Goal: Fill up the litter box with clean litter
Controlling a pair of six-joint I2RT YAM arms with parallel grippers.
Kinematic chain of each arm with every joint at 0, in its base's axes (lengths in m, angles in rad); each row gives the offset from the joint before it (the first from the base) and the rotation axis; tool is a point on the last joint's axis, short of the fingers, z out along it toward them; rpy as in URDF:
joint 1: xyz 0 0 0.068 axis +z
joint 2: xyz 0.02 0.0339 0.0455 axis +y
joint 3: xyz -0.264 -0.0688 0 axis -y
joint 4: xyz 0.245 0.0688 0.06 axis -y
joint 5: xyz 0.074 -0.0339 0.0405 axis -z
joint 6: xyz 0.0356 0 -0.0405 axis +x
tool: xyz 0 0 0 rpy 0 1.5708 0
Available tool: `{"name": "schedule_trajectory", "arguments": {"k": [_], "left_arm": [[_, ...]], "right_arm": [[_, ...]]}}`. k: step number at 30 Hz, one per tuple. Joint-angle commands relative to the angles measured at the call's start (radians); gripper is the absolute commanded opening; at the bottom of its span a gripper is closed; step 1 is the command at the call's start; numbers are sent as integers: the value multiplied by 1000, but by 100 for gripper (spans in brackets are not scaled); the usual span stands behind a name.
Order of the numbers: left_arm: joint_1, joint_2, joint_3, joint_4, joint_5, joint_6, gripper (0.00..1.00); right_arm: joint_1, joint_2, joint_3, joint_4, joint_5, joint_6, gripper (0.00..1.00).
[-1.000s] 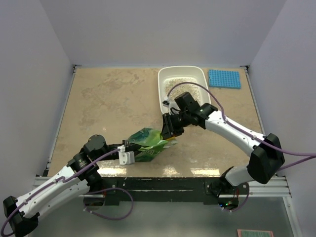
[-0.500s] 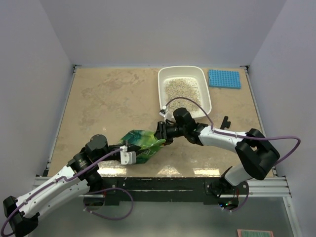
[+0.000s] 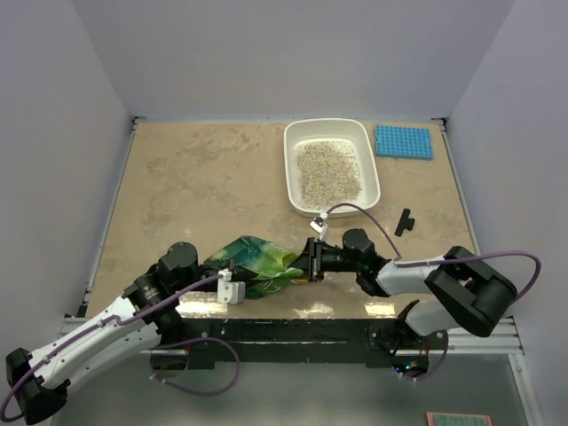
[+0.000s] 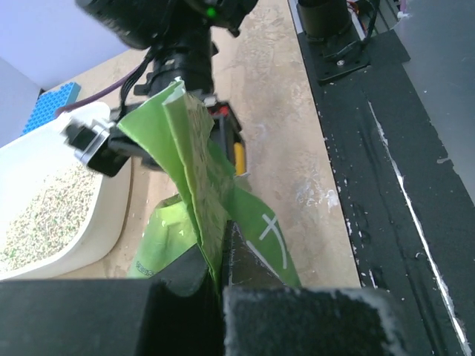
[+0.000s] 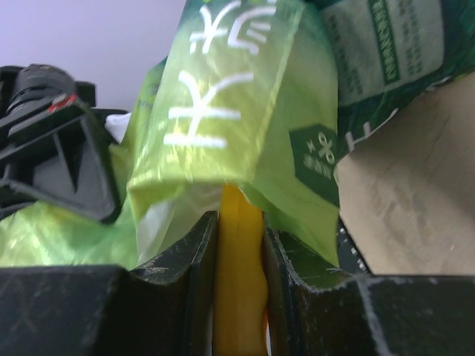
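Between my right fingers (image 5: 182,297) only the yellow scoop handle (image 5: 239,274) shows; the rest of it is buried inside the green bag (image 5: 237,111). The litter box (image 4: 107,222) runs off the left wrist view's edge.

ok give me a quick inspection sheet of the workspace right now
surface: beige mottled table
job's things: litter box at the back, just right of centre, clean litter covering most of its floor
clutter: green bag near the front edge; blue mat; small black part
grippers: left gripper shut on green bag; right gripper shut on yellow scoop, its tip hidden under the bag
cables: purple cable along each arm
surroundings: plain pale walls; red-edged green item at the bottom right
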Motion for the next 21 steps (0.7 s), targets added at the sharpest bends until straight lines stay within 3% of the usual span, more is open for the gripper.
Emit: {"name": "schedule_trajectory", "arguments": {"k": [1, 6, 16, 21], "left_arm": [[-1, -10, 48, 115, -58, 60, 0], [-1, -12, 45, 114, -150, 71, 0], [2, -55, 28, 137, -279, 77, 0], [2, -61, 28, 145, -304, 77, 0]], "right_arm": [[17, -103, -91, 118, -41, 113, 0], [16, -326, -153, -1, 2, 118, 0], [14, -865, -264, -423, 173, 202, 0], [14, -1057, -277, -617, 245, 235, 0]]}}
